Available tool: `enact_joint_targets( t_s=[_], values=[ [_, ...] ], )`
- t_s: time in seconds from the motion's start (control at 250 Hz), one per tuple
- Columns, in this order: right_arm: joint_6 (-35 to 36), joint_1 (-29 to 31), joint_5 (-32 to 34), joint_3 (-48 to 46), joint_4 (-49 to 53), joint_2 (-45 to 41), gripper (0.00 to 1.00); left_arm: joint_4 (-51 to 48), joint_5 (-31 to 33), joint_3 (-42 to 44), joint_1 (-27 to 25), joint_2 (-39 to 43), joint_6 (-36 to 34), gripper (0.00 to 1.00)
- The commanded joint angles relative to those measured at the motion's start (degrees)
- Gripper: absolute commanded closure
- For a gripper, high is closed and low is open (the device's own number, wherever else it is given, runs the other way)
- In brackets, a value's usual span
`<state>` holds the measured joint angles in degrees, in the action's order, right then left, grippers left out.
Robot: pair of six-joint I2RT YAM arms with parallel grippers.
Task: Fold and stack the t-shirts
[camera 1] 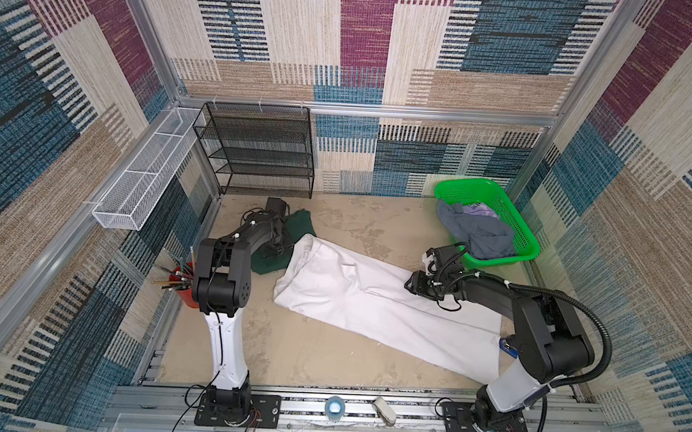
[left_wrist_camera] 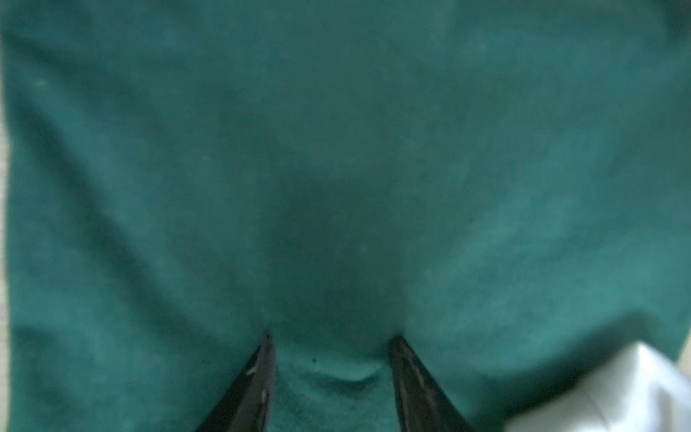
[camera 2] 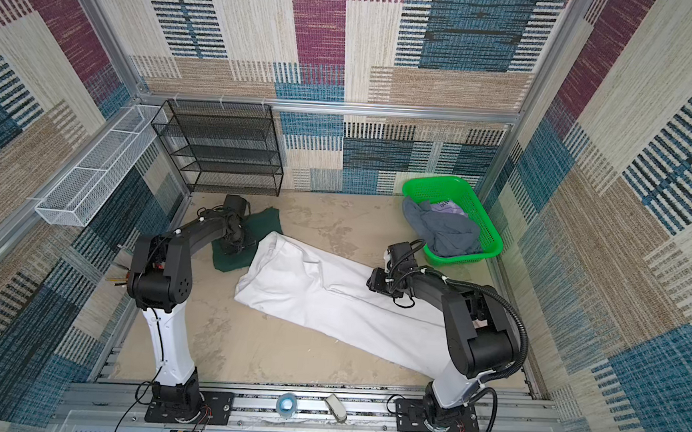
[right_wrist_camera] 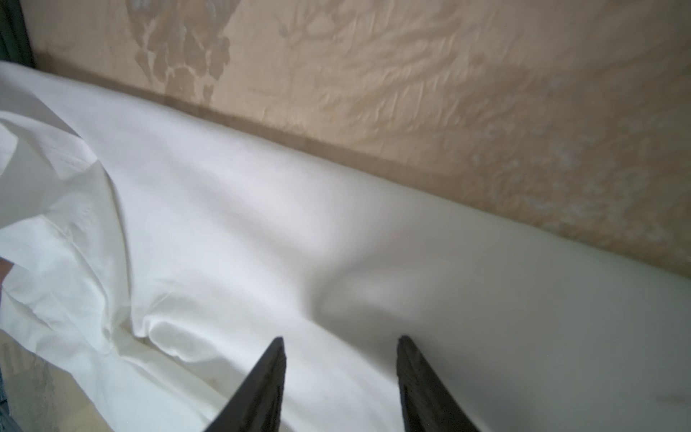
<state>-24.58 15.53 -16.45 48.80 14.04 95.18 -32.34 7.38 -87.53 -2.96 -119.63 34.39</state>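
White t-shirt (camera 1: 371,306) lies as a long folded strip across the counter (camera 1: 317,361), far left to near right. Its far-left end touches the dark green t-shirt (camera 1: 303,223), and the grey t-shirt (camera 1: 480,235) sits in the green basket (camera 1: 514,224) at far right. Left jaws are apart, tips down on the dark green t-shirt, not clamped; right jaws are apart, low over the white t-shirt, holding nothing.

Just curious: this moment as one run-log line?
left fingers open on green shirt | right fingers open over white shirt
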Motion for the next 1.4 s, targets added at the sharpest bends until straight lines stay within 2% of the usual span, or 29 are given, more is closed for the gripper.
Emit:
enact_joint_targets(
  t_s=[0.0,0.108,0.252,0.348,0.496,0.588,0.704,0.932,1.152,1.268,1.396],
  values=[
    [-0.32,-0.67,1.63,-1.72,-0.07,0.46,0.49,-2.77,3.26,0.14,2.19,0.13,3.59,0.49],
    [-0.19,-0.91,1.96,-2.00,-0.07,0.03,0.49,-0.39,3.24,0.74,2.85,2.62,0.90,0.48],
    [-0.29,-0.91,1.52,-1.39,-0.56,-0.09,0.49,0.50,-1.88,2.54,0.86,7.35,-2.47,0.48],
    [-0.32,-0.85,1.22,-0.65,-0.67,0.56,0.49,-1.84,-1.75,5.73,-2.67,11.61,-2.14,0.47],
    [-0.05,-0.85,0.83,0.48,-0.67,1.35,0.50,1.26,-3.00,17.03,-9.95,21.30,1.70,0.47],
    [0.39,-0.92,0.48,0.96,-0.51,2.03,0.50,1.38,-5.43,19.85,-14.09,22.06,3.83,0.47],
    [0.56,-0.86,0.36,0.98,-0.61,2.38,0.50,2.67,-6.62,19.42,-18.50,18.57,5.16,0.47],
    [0.40,-0.85,-0.71,-0.69,-1.25,1.55,0.50,-1.00,-5.53,8.00,-23.95,5.73,6.38,0.47],
    [0.78,-0.85,-6.90,-3.64,-4.21,1.32,0.52,-6.09,-5.40,-9.95,-24.64,-8.65,5.71,0.47],
    [0.58,-0.51,-9.88,-5.22,-5.45,1.48,0.52,-8.49,-6.09,-22.81,-24.64,-17.22,4.30,0.47],
    [1.02,0.69,-13.43,-5.23,-6.45,3.70,0.53,-13.25,-5.98,-43.06,-24.46,-29.14,1.74,0.47]
  ],
)
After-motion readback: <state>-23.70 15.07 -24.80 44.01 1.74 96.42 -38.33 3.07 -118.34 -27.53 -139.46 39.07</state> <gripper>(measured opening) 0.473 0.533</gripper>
